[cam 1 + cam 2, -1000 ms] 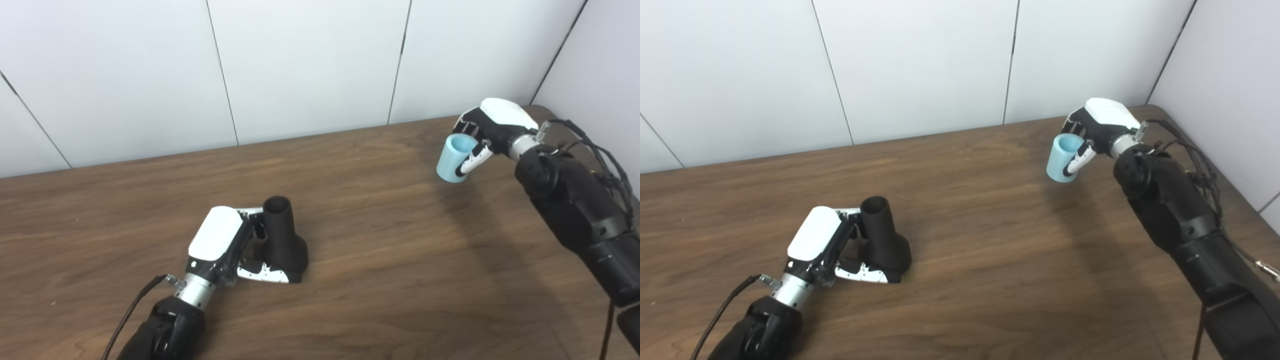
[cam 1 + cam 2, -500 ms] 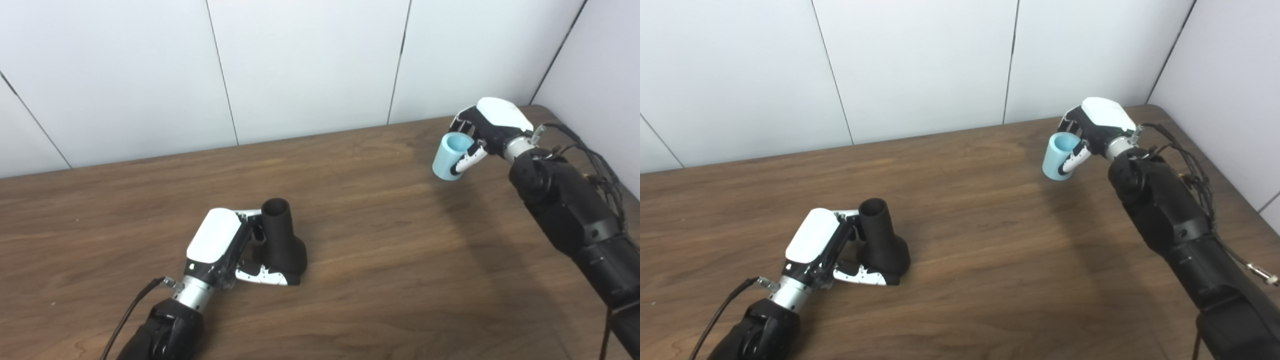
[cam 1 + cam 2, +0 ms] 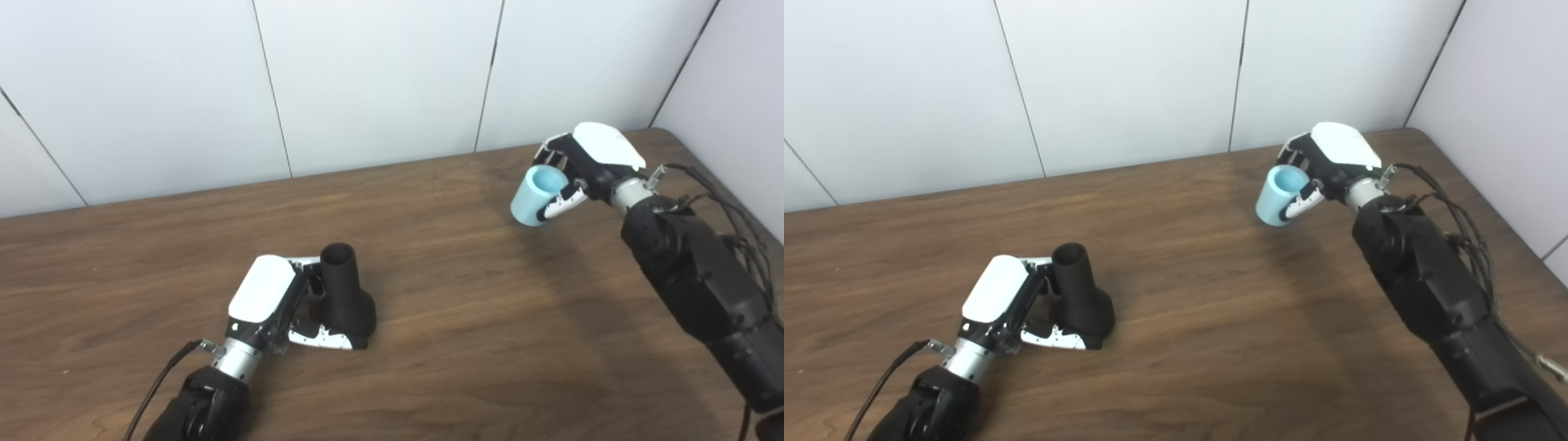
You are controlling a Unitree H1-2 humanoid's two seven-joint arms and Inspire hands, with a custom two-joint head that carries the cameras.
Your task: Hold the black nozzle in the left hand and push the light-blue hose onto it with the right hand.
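The left hand (image 3: 269, 300) is gripping the black nozzle (image 3: 344, 297), with its fingers wrapped around the wide bottom part. The nozzle is standing on the brown table (image 3: 429, 343), and its open round top is pointing up. It is staying just where it was a second ago.

The right hand (image 3: 591, 168) is gripping the light-blue hose (image 3: 538, 196), a short, fat tube, and is holding it up in the air. The hose is well apart from the nozzle, over toward the back right corner of the table. But it is moving: since a second ago it has come a bit closer to the nozzle.

So the carrying part is happening now. The hose is probably going to need turning, so that an open end faces the top of the nozzle before the push.
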